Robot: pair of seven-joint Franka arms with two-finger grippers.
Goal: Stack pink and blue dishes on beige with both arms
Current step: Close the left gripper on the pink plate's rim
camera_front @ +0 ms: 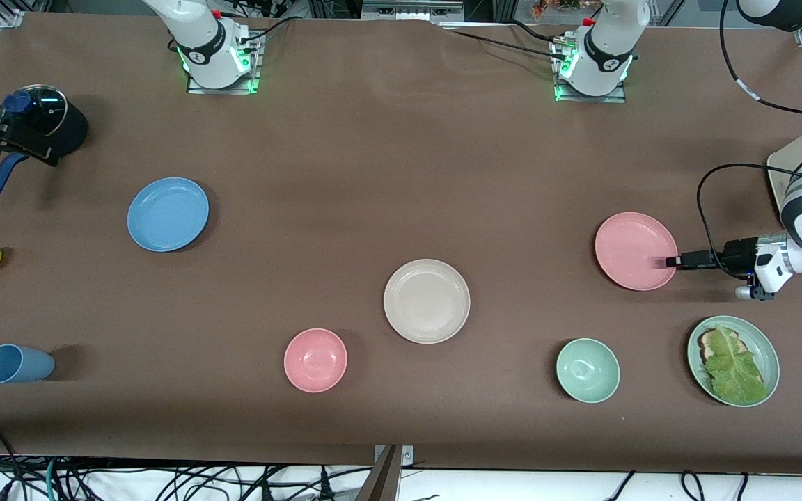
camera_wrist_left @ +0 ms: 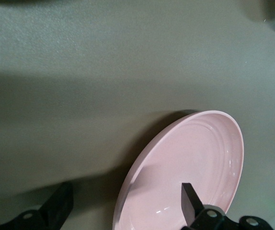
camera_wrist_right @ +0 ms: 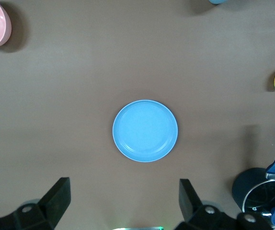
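Front view, left pincer (camera_front: 672,262) astride pink plate (camera_front: 632,248) rim

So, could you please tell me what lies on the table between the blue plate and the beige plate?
Nothing: in the front view, only bare brown tabletop runs from the blue plate to the beige plate. The pink bowl sits nearer the camera, off that line.

From high across the table (camera_front: 373,174) you faced both bases. Your left wrist camera sat low and close on the pink plate (camera_wrist_left: 185,172), which the front view also showed (camera_front: 634,249). Your right wrist camera looked straight down from well above the blue plate (camera_wrist_right: 145,130), shared likewise (camera_front: 168,213).
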